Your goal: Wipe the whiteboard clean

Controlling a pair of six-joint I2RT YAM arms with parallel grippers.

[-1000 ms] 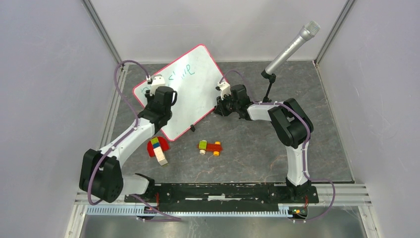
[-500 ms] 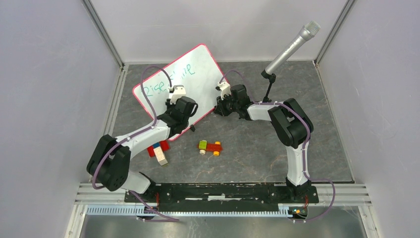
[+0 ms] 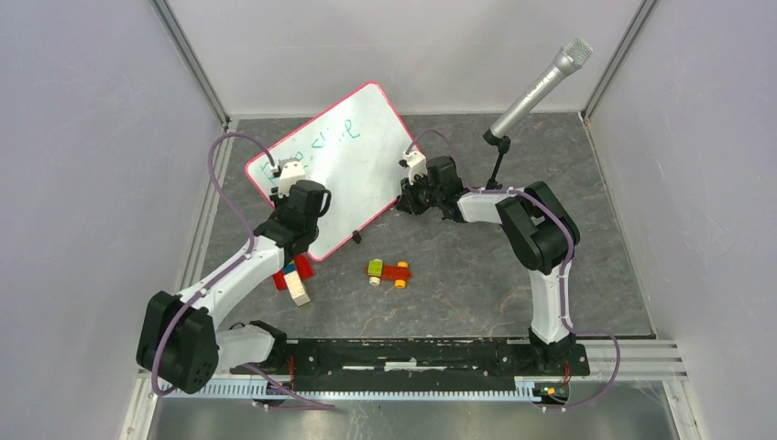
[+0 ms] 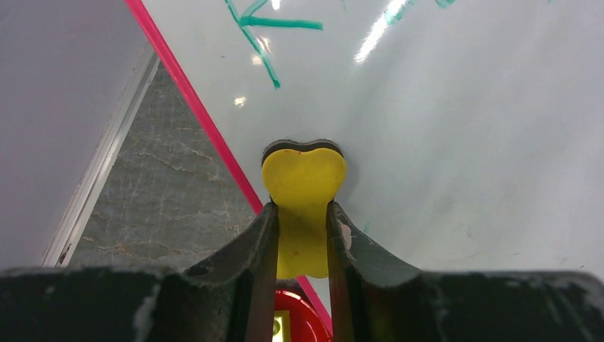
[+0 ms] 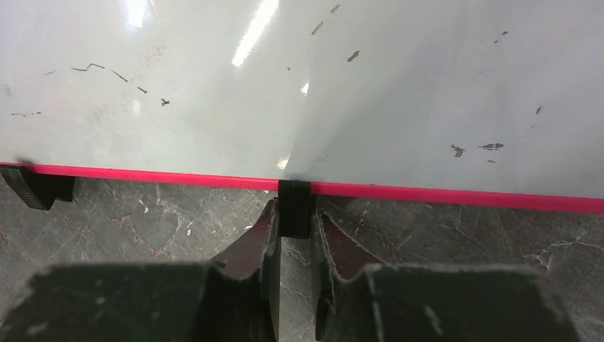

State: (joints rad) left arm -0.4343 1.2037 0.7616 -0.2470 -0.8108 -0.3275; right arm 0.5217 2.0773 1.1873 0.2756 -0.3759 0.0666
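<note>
**Green ink lies just ahead of the eraser**

The whiteboard (image 3: 366,174) sits upper centre of the top view on the grey stone-patterned desk (image 3: 476,266), its long axis running lower left to upper right. The left gripper (image 4: 302,208) is clamped on a yellow eraser (image 4: 303,174), heart-shaped with a dark felt base, pressed flat on the glossy surface beside the pink rim (image 4: 206,121). The green writing (image 4: 285,24) lies ahead, toward the frame's top. The right gripper (image 5: 293,212) pinches a black clip foot (image 5: 294,194), likely steadying the board.
</note>
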